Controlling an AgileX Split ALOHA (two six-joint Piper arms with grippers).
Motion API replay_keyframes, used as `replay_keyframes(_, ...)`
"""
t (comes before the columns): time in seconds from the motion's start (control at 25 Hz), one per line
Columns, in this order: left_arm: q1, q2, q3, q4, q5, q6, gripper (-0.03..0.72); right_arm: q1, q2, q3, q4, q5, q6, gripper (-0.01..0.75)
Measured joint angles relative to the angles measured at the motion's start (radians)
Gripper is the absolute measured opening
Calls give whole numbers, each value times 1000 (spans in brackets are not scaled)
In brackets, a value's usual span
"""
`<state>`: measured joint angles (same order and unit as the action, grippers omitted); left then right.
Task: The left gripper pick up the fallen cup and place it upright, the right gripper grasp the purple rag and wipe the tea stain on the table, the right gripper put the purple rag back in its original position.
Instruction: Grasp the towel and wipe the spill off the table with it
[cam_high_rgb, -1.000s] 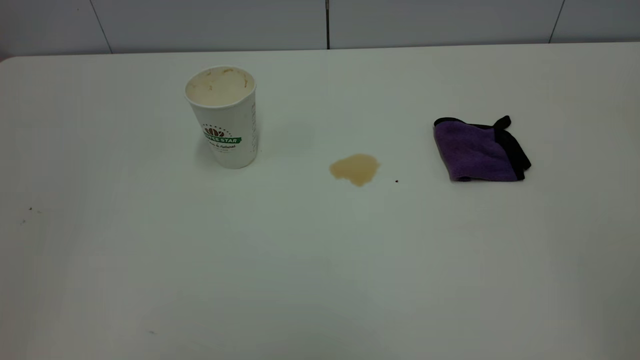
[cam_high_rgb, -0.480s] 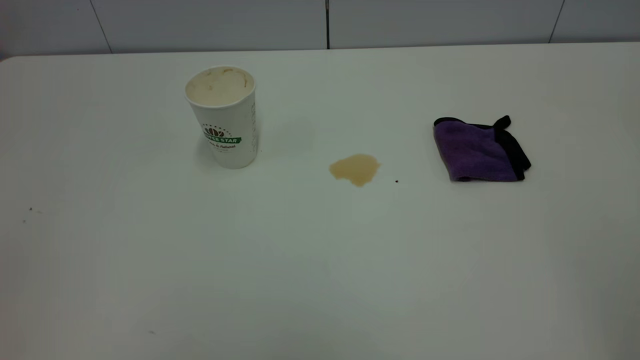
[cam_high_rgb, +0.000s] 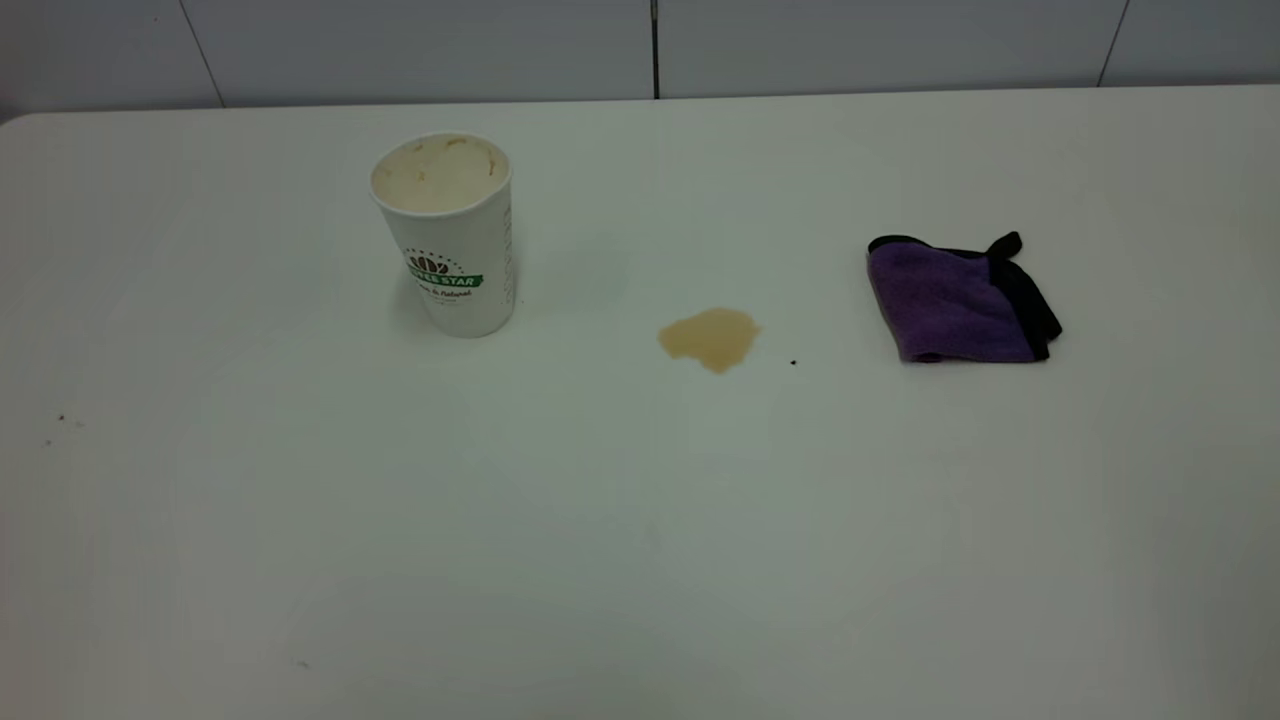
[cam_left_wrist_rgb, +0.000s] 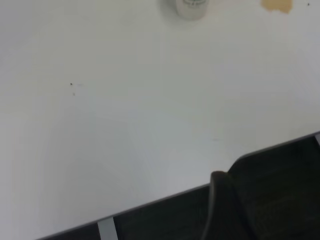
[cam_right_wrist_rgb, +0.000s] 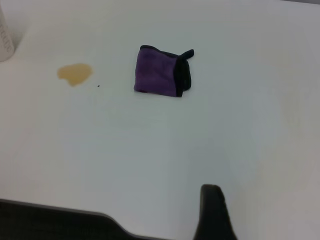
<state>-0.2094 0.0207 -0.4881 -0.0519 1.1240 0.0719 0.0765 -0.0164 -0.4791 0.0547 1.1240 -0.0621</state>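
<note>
The cup (cam_high_rgb: 450, 240) stands upright on the table (cam_high_rgb: 640, 520), back left, its tan-stained mouth facing up. The tea stain (cam_high_rgb: 710, 338) lies to its right, near the middle. Farther right, the folded purple rag (cam_high_rgb: 950, 300) lies flat and untouched. Neither arm shows in the exterior view. In the left wrist view the left gripper (cam_left_wrist_rgb: 222, 205) hangs by the table's edge, far from the cup (cam_left_wrist_rgb: 190, 7) and the stain (cam_left_wrist_rgb: 276, 5). From the right wrist, the right gripper (cam_right_wrist_rgb: 212, 212) is well short of the rag (cam_right_wrist_rgb: 160, 72) and the stain (cam_right_wrist_rgb: 75, 74).
A tiny black speck (cam_high_rgb: 793, 362) sits between stain and rag. A few dark specks (cam_high_rgb: 60, 418) mark the left side. A panelled wall (cam_high_rgb: 640, 50) runs behind the table's far edge. Dark floor (cam_left_wrist_rgb: 280, 200) lies beyond the edge under the left gripper.
</note>
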Motion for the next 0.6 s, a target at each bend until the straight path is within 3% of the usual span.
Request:
replay_keyframes(0.16,29,-38,0,-2,8,-2,489,0,0,0,0,0,0,560)
replay_keyframes(0.4,158,-40,0,-2,10,-4,489,0,0,0,13,0,0,560)
replay_keyframes(0.6,175,-40,0,-2,10,-4,489,0,15,0,36,-2,1,560)
